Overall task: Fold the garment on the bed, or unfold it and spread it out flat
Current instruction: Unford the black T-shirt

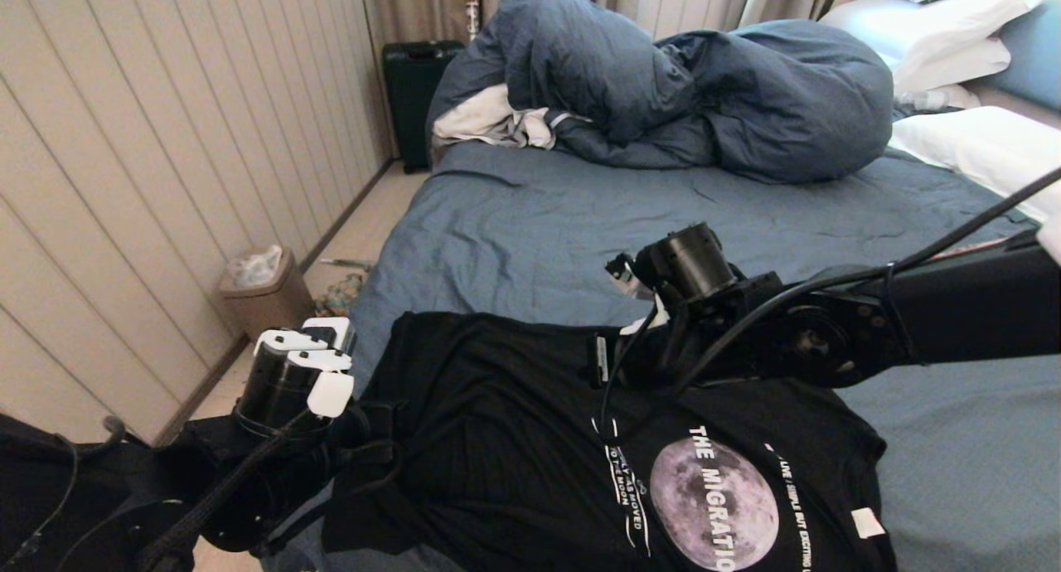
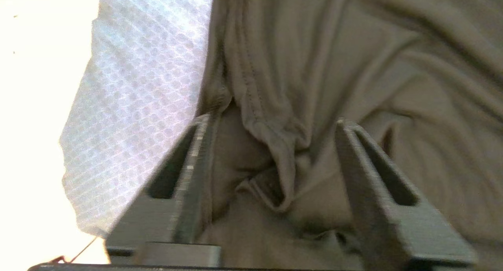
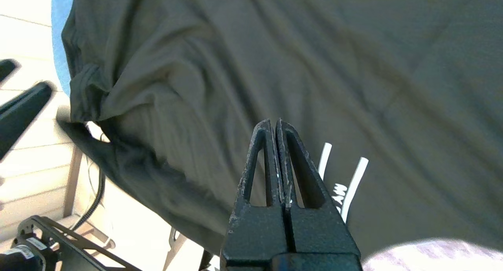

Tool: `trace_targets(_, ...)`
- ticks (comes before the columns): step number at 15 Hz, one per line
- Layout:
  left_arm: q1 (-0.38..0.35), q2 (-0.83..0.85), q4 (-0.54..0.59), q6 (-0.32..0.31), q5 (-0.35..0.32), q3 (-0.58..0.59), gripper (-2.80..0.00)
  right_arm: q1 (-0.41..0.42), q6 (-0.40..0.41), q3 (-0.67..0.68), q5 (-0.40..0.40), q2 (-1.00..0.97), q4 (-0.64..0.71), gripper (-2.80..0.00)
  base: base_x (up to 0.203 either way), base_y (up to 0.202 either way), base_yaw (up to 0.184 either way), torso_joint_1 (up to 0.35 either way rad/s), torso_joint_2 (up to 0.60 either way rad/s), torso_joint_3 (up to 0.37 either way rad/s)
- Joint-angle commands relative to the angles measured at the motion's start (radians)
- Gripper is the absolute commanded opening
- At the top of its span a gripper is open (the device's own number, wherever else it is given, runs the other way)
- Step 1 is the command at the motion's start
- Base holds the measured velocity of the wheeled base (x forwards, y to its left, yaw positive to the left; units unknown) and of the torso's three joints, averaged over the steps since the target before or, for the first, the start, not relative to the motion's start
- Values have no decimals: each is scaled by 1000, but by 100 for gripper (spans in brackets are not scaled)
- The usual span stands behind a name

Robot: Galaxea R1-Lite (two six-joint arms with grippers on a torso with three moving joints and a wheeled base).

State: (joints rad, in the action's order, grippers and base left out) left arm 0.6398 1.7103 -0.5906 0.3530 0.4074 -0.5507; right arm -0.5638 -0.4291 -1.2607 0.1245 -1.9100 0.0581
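Bin [image 1: 265,294] on the floor beside the bed [image 1: 530,232] holds crumpled clear plastic. The garment [image 1: 514,439] lies on the bed's near edge, print up. Left gripper [image 2: 271,123] at its left edge has fingers [image 2: 196,153] apart, bunched fabric between them, unpinched. Right gripper [image 3: 275,123] hangs over the shirt, fingers pressed together, holding nothing.

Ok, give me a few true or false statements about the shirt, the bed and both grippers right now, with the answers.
1. The T-shirt lies print side up on the bed. True.
2. The right gripper is wide open. False: its fingers are pressed together over the shirt, holding nothing.
3. The left gripper has its fingers apart over bunched shirt fabric. True.
4. The duvet covers the shirt. False: it is heaped at the far end of the bed, away from the shirt.
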Motion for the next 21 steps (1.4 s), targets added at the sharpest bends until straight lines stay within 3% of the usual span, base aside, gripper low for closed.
trace_targets(1, -5, -60, -3, 1, 2, 14, 0, -2, -2, -16, 1, -29, 0, -280, 0, 0, 0, 0, 0, 0)
trace_targets(6, -5, -33, -1, -20, -4, 5, 0, -1, -3, -16, 0, -33, 0, -280, 0, 0, 0, 0, 0, 0)
trace_targets(10, -42, 90, 7, -119, -42, -187, 0, 62, -4, -36, -15, 28, 11, -280, 0, 0, 0, 0, 0, 0)
trace_targets(12, -87, 125, 72, -143, -105, -325, 0, 151, 2, -65, -56, 72, 48, -280, 0, 0, 0, 0, 0, 0)
trace_targets(15, -195, 139, 292, -147, -265, -506, 0, 319, 35, -98, -85, 84, 60, -280, 0, 0, 0, 0, 0, 0)
trace_targets(17, -269, 144, 400, -131, -388, -546, 0, 429, 42, -94, -97, 85, 71, -280, 0, 0, 0, 0, 0, 0)
trace_targets(19, -319, 136, 444, -96, -439, -568, 0, 509, 41, -57, -102, 86, 75, -280, 0, 0, 0, 0, 0, 0)
trace_targets(21, -369, 119, 563, -92, -485, -591, 0, 528, 45, -59, -107, 64, 71, -280, 0, 0, 0, 0, 0, 0)
